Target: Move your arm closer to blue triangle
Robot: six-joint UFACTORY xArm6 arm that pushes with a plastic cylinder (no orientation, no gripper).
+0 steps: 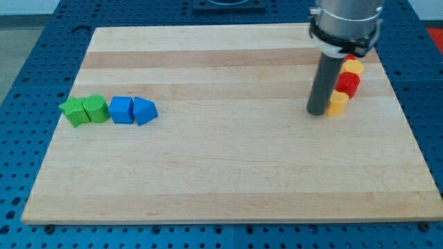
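No jaws are fitted, so nothing is held; my tip [318, 112] is seen near the surface's [228, 173] right edge, and a long leftward slide is still needed toward the blue triangle [144, 111] near the left edge.

Rod on the board's right, blue triangle far off at the left

On the wooden board [228, 173], my tip [318, 112] rests on the right side, just left of a yellow block [338, 104] and seemingly touching it; a red block [347, 84] sits just beyond that, and another yellow block [354, 67] farther back, partly hidden by the arm. Well apart, at the left edge, four blocks stand in a close row: a green star-like block [73, 111], a green block [96, 108], a blue cube [121, 109], and the blue triangle [144, 111] at the row's right end
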